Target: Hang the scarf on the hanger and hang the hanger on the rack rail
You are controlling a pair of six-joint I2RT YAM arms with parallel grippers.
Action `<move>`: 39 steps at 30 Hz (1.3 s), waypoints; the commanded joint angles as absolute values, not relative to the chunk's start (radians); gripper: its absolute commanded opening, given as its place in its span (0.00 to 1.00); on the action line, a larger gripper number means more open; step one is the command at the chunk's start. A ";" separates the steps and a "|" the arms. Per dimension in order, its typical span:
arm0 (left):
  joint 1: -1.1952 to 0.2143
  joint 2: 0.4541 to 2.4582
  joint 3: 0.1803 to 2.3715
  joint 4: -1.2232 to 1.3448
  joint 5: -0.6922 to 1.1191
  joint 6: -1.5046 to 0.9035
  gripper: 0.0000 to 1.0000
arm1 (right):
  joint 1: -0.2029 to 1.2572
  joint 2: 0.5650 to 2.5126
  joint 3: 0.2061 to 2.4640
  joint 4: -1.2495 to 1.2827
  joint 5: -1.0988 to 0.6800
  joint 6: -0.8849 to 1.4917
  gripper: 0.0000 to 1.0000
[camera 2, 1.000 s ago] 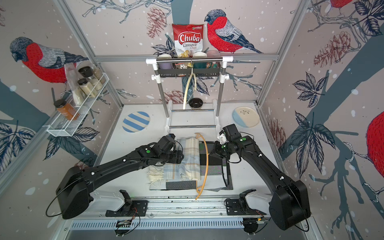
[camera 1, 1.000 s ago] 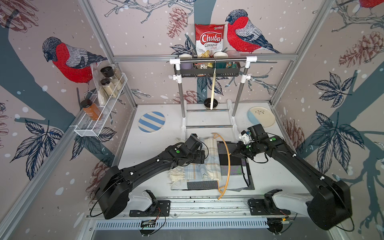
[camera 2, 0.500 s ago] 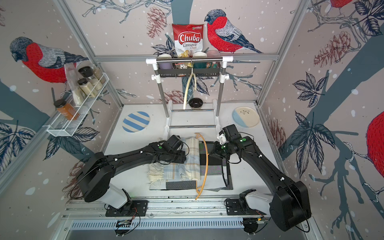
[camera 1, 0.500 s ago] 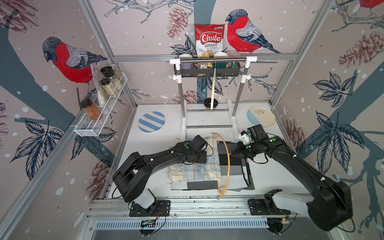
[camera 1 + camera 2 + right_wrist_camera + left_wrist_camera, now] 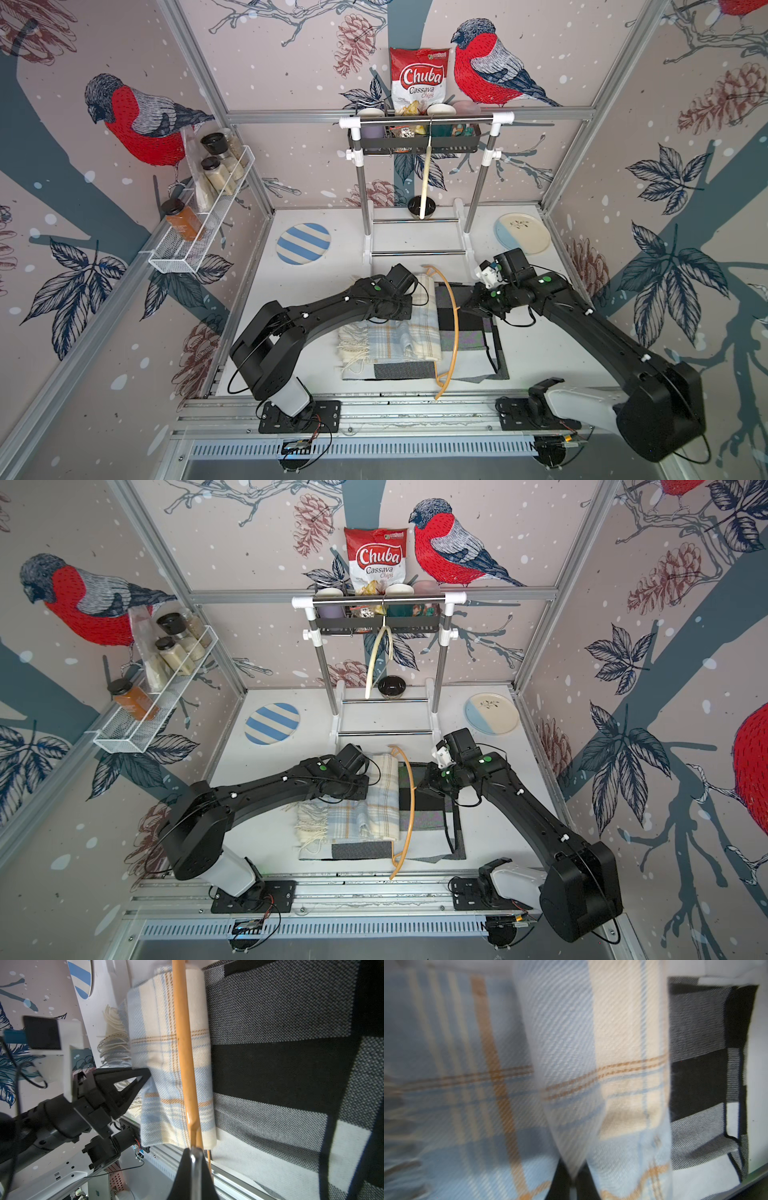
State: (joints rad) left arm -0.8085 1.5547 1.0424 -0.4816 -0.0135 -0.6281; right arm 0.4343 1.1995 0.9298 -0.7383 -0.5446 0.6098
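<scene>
Swinging its elbow inward, the left arm (image 5: 332,301) has reached farther right, and its jaws, apart a moment ago, have come together on the middle part of the plaid scarf (image 5: 415,332). That scarf lies folded flat on a dark checked cloth (image 5: 469,345) in the near middle, not yet lifted. Above its right edge is the orange hanger (image 5: 456,328), held in the air. The right gripper (image 5: 194,1152) is clamped on the hanger's middle, at the hook. The left gripper (image 5: 146,1075) pinches a fold of plaid. Both grasps look made; draping the scarf over the hanger remains.
</scene>
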 commanded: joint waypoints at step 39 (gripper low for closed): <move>-0.539 1.298 0.916 -0.711 -0.181 -0.550 0.00 | 0.533 1.258 1.285 -0.817 -0.571 0.810 0.00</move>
State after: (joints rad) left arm -0.5453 1.3323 0.8974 -0.7086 -0.2123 -0.5507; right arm 0.5255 1.2690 1.2369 -0.7391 -0.5755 0.7883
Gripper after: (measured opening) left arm 0.049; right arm 0.049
